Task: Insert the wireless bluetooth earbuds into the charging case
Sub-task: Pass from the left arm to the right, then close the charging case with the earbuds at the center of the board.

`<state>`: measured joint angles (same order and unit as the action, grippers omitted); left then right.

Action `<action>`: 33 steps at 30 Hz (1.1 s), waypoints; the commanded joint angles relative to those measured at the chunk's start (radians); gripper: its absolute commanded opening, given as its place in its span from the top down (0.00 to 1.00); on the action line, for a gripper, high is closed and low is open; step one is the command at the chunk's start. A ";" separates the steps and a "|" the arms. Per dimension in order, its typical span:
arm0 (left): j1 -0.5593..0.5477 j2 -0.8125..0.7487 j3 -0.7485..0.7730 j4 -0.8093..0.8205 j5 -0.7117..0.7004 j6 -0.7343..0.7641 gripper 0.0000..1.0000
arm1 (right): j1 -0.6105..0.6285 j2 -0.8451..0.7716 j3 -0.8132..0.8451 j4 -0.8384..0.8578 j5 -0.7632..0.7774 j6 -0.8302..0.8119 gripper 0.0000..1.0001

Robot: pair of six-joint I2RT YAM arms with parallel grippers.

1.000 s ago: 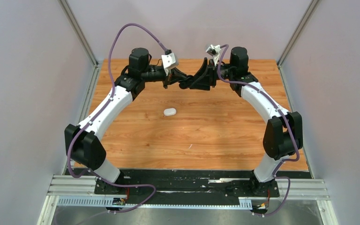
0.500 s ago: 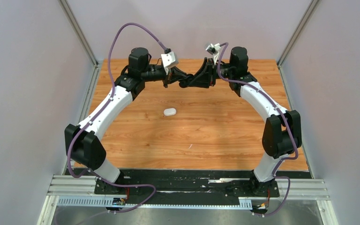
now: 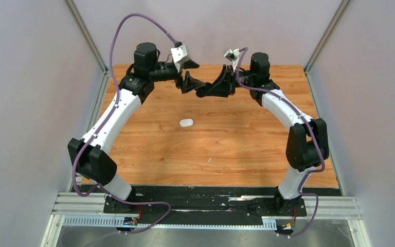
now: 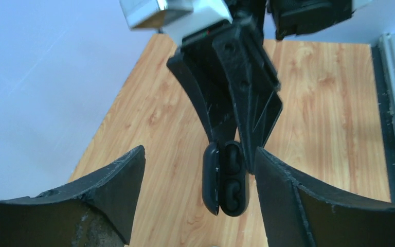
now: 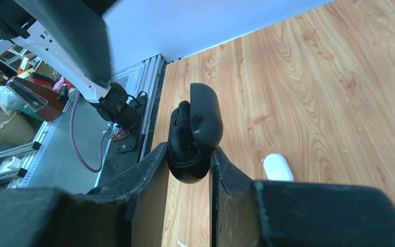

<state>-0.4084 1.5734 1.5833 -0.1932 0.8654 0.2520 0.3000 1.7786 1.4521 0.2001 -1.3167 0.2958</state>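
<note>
A black charging case (image 5: 205, 116) hangs above the table with its lid swung open, and my right gripper (image 5: 189, 154) is shut on its lower half. In the left wrist view the case (image 4: 212, 180) shows two black earbuds (image 4: 232, 163) seated in its wells. My left gripper (image 4: 199, 151) is open, its fingers (image 4: 118, 180) wide on either side of the case and not touching it. From above, the left gripper (image 3: 189, 82) and right gripper (image 3: 202, 92) meet tip to tip at the back of the table.
A closed white oval case (image 3: 186, 123) lies on the wooden table (image 3: 236, 144) near the middle, also seen as the white case (image 5: 277, 167) below the right gripper. Grey walls enclose the table on three sides.
My left gripper has opened from shut and drawn back and up from the black case. The right gripper keeps its hold and has barely moved.
</note>
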 commanded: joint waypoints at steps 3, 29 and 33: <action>0.013 0.037 0.130 -0.228 0.183 0.118 0.15 | -0.007 0.011 0.044 0.051 0.007 0.016 1.00; -0.155 -0.103 -0.244 -0.008 -0.313 0.543 0.20 | -0.026 0.085 0.043 0.211 0.064 0.317 1.00; -0.170 -0.115 -0.292 0.104 -0.391 0.550 0.22 | -0.034 0.101 0.043 0.243 0.053 0.364 1.00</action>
<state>-0.5510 1.4979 1.3251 -0.2234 0.5682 0.7658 0.2855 1.8671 1.4631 0.3260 -1.2785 0.5758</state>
